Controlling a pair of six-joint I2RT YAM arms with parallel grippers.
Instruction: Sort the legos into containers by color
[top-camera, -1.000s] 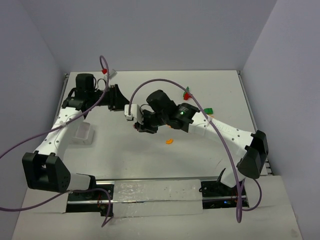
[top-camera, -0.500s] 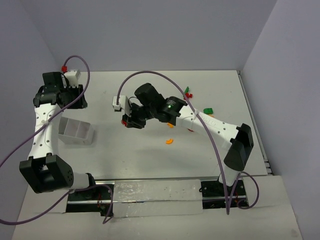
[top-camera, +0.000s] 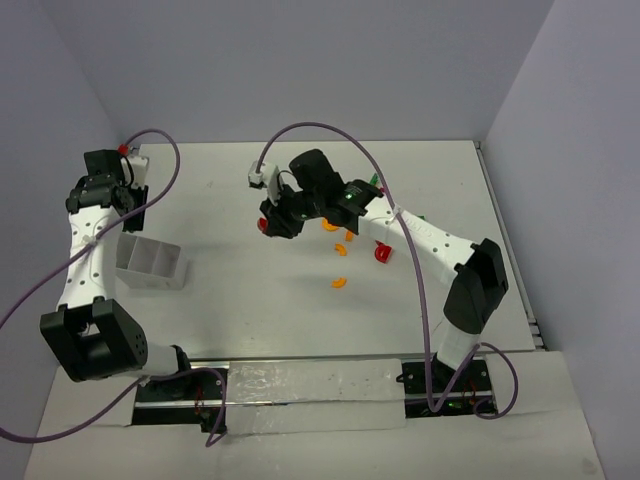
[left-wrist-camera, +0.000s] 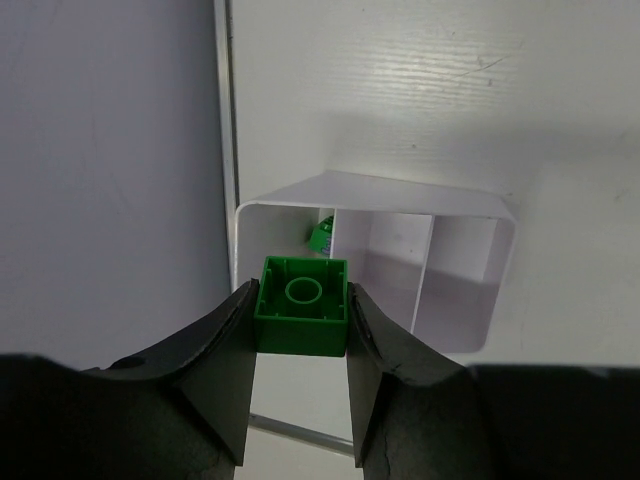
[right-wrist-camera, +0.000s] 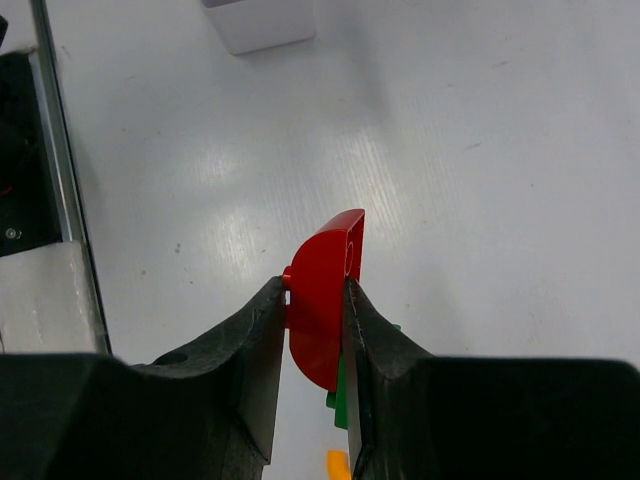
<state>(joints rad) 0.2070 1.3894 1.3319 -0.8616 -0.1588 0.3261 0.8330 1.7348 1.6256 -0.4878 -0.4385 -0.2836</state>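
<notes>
Left wrist: left end effector (left-wrist-camera: 300, 335) pinches green block (left-wrist-camera: 301, 300) at 8 o'clock of tray (left-wrist-camera: 440, 205). We'd centre over its 9 o'clock compartment, where a green piece (left-wrist-camera: 322, 236) lies, then release. Right end effector (right-wrist-camera: 315, 305) pinches red half-disc (right-wrist-camera: 325, 280).

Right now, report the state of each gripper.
Left gripper: jaws shut on green block.
Right gripper: jaws shut on red half-disc.
</notes>
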